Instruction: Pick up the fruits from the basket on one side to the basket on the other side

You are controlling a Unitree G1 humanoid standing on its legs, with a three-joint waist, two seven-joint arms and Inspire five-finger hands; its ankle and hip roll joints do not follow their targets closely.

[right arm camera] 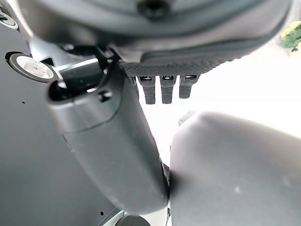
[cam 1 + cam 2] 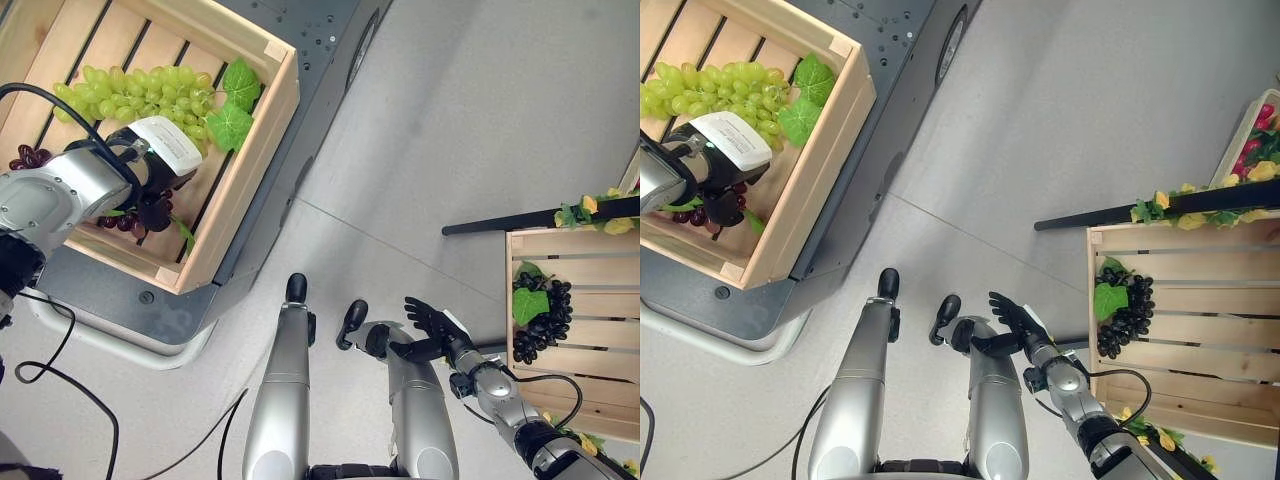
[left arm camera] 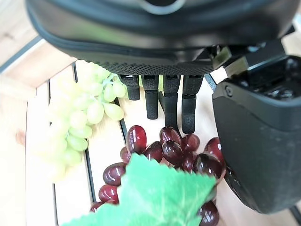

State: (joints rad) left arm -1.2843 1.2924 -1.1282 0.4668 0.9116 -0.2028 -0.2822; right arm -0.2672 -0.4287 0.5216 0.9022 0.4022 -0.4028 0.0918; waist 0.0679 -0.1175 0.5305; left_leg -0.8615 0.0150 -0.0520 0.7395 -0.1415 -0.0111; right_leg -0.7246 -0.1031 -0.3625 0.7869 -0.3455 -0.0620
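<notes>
Left hand (image 2: pixel 150 175) is down inside the left crate (image 2: pixel 255 140), right over the red grapes (image 3: pixel 174 155). From the wrist, its fingers (image 3: pixel 170 101) hang straight above the bunch with the thumb out to the side, and whether they touch the fruit I cannot tell. Green grapes (image 2: pixel 140 95) lie in the crate just beyond the hand, leaves (image 2: pixel 235 105) at the bunch's end. Well away from that crate, the right crate (image 2: pixel 585 330) holds dark grapes (image 2: pixel 545 315). Right hand (image 2: pixel 432 325) hovers between the crates, fingers spread and empty.
</notes>
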